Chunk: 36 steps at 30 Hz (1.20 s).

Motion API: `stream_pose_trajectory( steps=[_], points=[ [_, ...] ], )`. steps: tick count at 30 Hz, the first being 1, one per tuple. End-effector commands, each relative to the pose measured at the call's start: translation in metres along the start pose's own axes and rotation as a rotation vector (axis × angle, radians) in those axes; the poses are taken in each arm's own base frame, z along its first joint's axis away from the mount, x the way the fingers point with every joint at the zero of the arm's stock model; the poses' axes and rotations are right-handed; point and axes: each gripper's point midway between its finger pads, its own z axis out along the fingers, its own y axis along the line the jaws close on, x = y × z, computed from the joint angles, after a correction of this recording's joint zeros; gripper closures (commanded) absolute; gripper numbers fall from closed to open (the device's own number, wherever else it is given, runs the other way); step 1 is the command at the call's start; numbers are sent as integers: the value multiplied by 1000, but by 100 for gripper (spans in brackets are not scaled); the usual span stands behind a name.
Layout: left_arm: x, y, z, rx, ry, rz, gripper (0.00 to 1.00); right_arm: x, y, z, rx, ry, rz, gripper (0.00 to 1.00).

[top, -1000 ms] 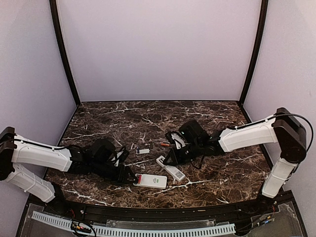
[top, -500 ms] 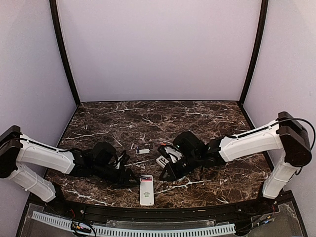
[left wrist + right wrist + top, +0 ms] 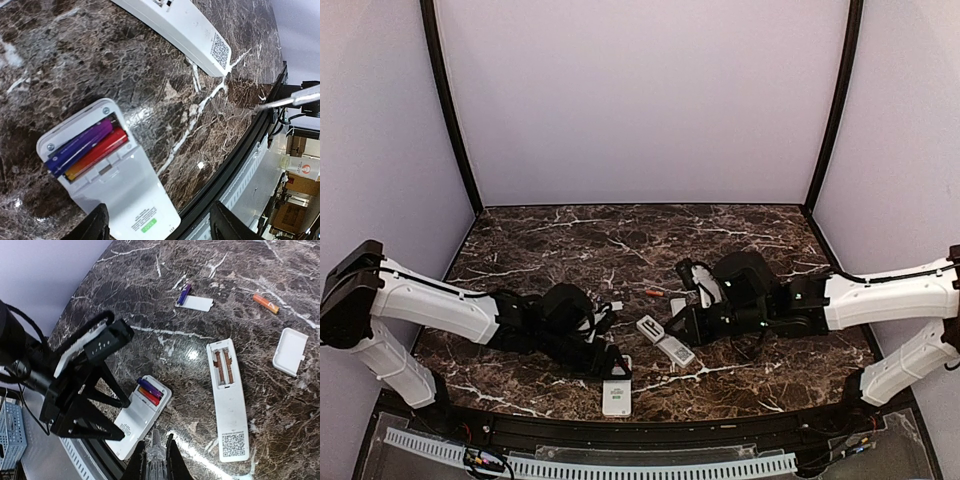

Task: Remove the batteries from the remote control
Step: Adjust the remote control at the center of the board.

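Note:
A white remote lies back-up near the table's front edge, its compartment open with a purple battery and a red battery inside. It also shows in the top view and the right wrist view. My left gripper is open just above the remote's lower end, with its fingers either side of it. My right gripper is shut on a thin clear tool and hovers right of that remote. A second white remote has an empty compartment. A loose orange battery and a loose purple battery lie farther back.
Two white cover plates lie on the marble, one by the purple battery and one at the right. The black table rim runs just beyond the remote's end. The second remote lies between the two grippers.
The near remote has turned from lying sideways to pointing at the front edge. My left gripper has moved right over it. My right gripper has pulled back up and to the right.

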Motion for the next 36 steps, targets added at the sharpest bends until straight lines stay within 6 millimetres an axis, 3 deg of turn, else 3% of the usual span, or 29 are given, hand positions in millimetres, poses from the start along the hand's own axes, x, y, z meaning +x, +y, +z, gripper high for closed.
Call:
stream_pose_trajectory(
  steps=[1,8,18,22,29,36],
  points=[
    [22,31,6,-239,74,37,28,-15,-12,-6,71,-116,10,100],
    [20,28,9,-421,75,82,23,-20,-13,-11,70,-157,-3,100],
    [19,35,-9,-602,-13,32,20,-19,-17,-17,58,-201,-9,100],
    [21,29,-1,-580,-1,27,13,-17,-19,-16,53,-207,-10,100],
    [19,15,13,-519,36,71,9,-19,-19,-15,45,-222,-16,100],
    [23,20,22,-528,76,71,9,-20,-18,-13,40,-230,-16,100]
  ],
)
